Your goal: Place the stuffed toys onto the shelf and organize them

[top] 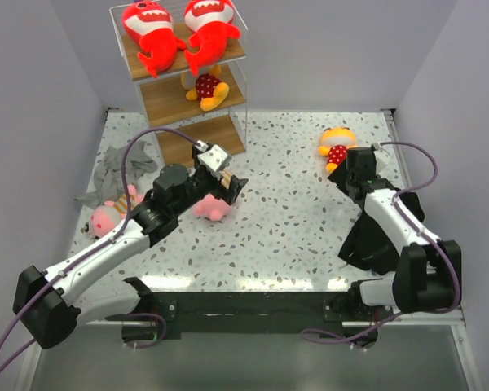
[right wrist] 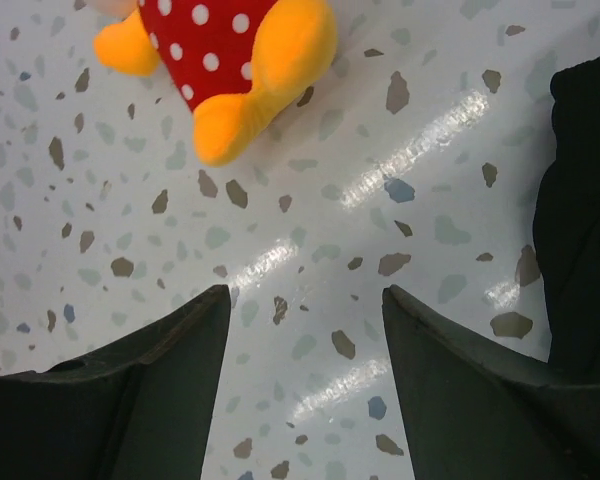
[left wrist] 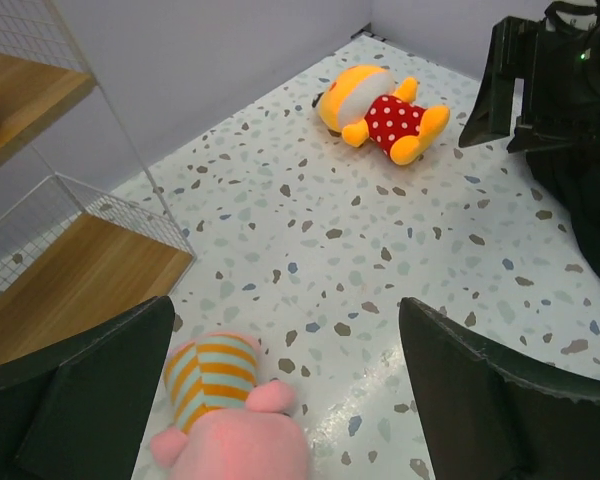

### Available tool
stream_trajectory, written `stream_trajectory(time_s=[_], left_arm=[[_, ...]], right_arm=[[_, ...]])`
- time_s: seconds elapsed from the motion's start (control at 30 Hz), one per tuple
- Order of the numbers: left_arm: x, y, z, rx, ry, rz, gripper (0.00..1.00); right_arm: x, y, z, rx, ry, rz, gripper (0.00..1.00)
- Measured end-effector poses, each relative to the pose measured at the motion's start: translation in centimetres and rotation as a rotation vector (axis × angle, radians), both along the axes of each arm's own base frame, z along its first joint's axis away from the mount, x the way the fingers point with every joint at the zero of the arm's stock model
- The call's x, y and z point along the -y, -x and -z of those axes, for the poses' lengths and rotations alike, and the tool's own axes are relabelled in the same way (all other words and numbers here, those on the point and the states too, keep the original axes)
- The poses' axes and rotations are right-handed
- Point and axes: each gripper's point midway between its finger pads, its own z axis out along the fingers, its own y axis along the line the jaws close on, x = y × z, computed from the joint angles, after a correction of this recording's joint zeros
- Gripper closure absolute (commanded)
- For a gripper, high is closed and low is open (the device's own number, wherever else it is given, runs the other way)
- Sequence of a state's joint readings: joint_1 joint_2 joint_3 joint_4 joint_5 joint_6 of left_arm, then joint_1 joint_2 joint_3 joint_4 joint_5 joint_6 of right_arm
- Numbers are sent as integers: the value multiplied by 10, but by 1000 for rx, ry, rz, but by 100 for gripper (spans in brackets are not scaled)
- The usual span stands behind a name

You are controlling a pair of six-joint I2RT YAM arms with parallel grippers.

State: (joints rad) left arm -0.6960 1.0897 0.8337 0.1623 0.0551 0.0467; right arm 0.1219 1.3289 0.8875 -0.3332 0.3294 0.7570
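Pink striped toy (left wrist: 230, 420) lay low between wide-open jaws of left gripper (left wrist: 285, 320); probably needed deeper, body-centred descent. Right gripper (right wrist: 305, 300) gaped empty, short of polka-dot toy (right wrist: 225, 60).

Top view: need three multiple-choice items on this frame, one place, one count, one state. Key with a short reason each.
1. Where are the sharks?
A. top tier of the shelf
B. middle tier
C. bottom tier

2. How many toys lie on the table?
A. one
B. three
C. five

3. The left gripper is:
A. open above a pink toy
B. shut on a shark
C. shut, empty

Key:
1 A: both sharks sit on the top board.
2 B: two pink ones plus one yellow toy.
3 A: its fingers stand wide apart, with the pink toy below them.
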Motion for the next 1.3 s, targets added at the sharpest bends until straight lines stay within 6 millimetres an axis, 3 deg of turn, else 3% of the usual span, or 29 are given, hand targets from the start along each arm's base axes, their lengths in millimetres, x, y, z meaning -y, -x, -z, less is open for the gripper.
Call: stream_trajectory(time_s=[0.17,0.4,0.53,0.6,0.63,0.73,0.87,1.1,1.3], left_arm=[[-17,0,-19,23,48,-89,0],[-40,5,-53,99,114,-170,2],[-38,6,-54,100,115,-163,2],[-35,7,-51,94,108,-157,3],[-35,7,-50,92,104,-157,4],[-34,8,-49,94,98,-155,5],[-35,7,-49,101,87,-158,6],[-39,4,-48,103,82,-184,6],[-45,4,-52,113,88,-211,6]], right_arm=[[19,-28,20,-10,-41,90,34],[29,-70,48,-13,-102,139,35],[38,-90,64,-17,-127,149,40],[43,-95,69,-15,-144,154,47],[47,-96,69,-11,-149,158,60],[54,-101,65,16,-161,161,86],[57,-111,56,58,-175,133,100],[45,-106,58,81,-213,75,100],[13,-66,44,112,-264,13,100]])
